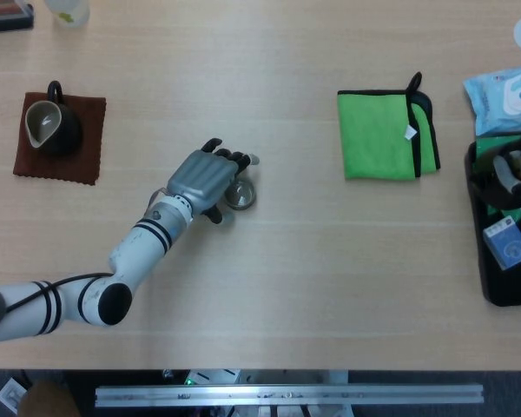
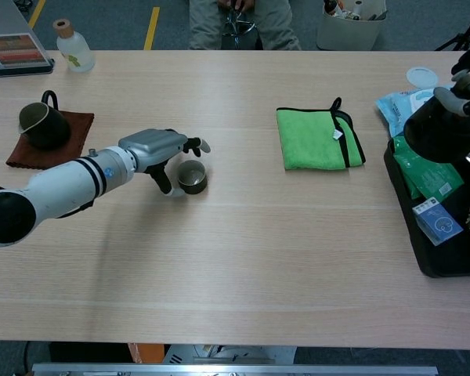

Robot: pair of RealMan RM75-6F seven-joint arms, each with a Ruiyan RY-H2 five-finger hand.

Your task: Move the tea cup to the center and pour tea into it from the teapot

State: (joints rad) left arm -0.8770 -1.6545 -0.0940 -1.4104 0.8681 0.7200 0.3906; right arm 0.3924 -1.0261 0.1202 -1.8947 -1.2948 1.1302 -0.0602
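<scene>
Head view: looks straight down on the table (image 1: 330,287) from high above; the near table edge and a metal rail (image 1: 286,395) run along the bottom of the picture.
Chest view: looks from lower, at the near edge, slanting forward across the table (image 2: 258,266) to the floor beyond its far edge.
Nearness: both stand well back and take in nearly the whole tabletop.
Shared: the green cloth (image 1: 386,135) (image 2: 319,139), with the teapot (image 1: 50,126) (image 2: 41,125) on its brown mat far to the cloth's left, the cup (image 1: 240,195) (image 2: 192,176) between them, and the black tray (image 1: 504,291) (image 2: 435,262) to the cloth's right.
</scene>
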